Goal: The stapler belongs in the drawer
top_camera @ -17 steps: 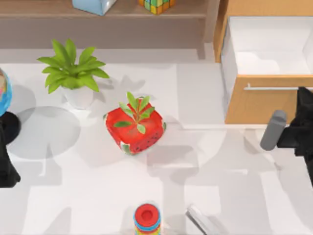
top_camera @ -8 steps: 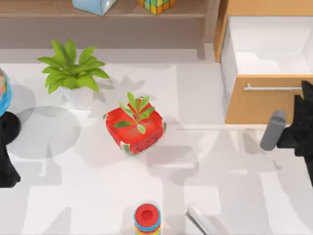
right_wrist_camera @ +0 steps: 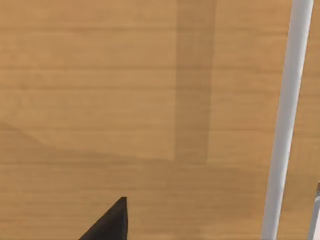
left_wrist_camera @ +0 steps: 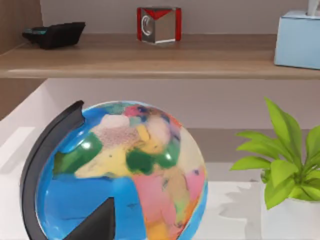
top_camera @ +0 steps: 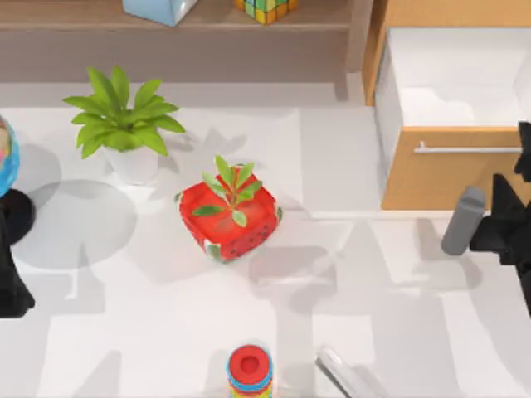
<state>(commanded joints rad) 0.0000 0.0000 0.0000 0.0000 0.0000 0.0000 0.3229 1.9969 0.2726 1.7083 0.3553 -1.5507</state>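
The stapler [top_camera: 342, 371], slim and pale silver, lies on the table at the front edge, just right of the ring stack [top_camera: 250, 371]. The drawer [top_camera: 452, 170] stands pulled out at the back right, with its white interior [top_camera: 456, 83] bare and a thin silver handle [top_camera: 465, 149] across its tan front. My right gripper [top_camera: 524, 156] is at the right edge, beside the handle's right end and far from the stapler. The right wrist view looks closely at the drawer front [right_wrist_camera: 100, 100] and the handle [right_wrist_camera: 285, 125]. My left arm [top_camera: 10, 286] is parked at the left edge.
A red strawberry-patterned pot [top_camera: 228, 217] with a sprig sits mid-table. A white-potted plant [top_camera: 124, 124] stands at the back left, and a globe [left_wrist_camera: 120, 170] at the left edge. The brown shelf [top_camera: 83, 16] along the back carries a blue box [top_camera: 162, 8] and a coloured cube [top_camera: 265, 8].
My right arm's black fingers have spread apart. The drawer, the stapler and the left arm have not moved.
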